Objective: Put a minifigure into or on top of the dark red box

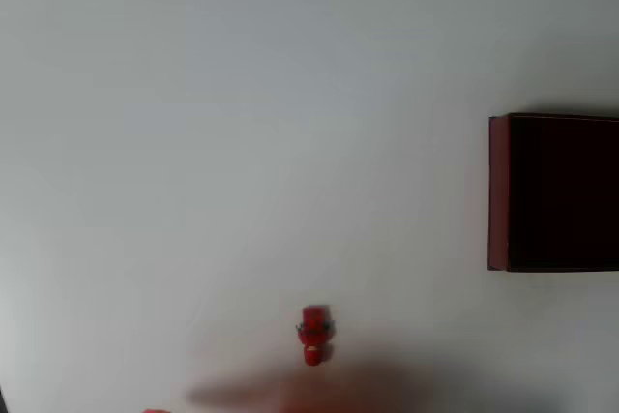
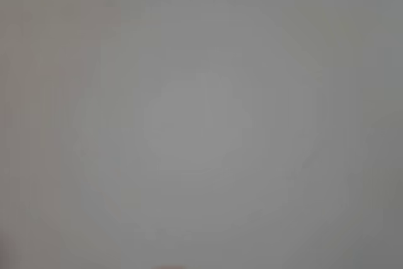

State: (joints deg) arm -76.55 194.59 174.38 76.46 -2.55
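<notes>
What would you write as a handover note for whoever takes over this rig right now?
Gripper: no clear sight of it, so the state of the jaws is unknown; the wrist view is a blank grey blur.
Minifigure: lying on the white table, low centre of the overhead view, well apart from the box.
Dark red box: at the right edge, dark inside.
Done: nothing yet.
Left: grasp the minifigure, carry it to the box, release.

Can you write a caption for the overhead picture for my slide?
A tiny red minifigure lies on the white table, apart from the dark red box at the right edge.
</notes>
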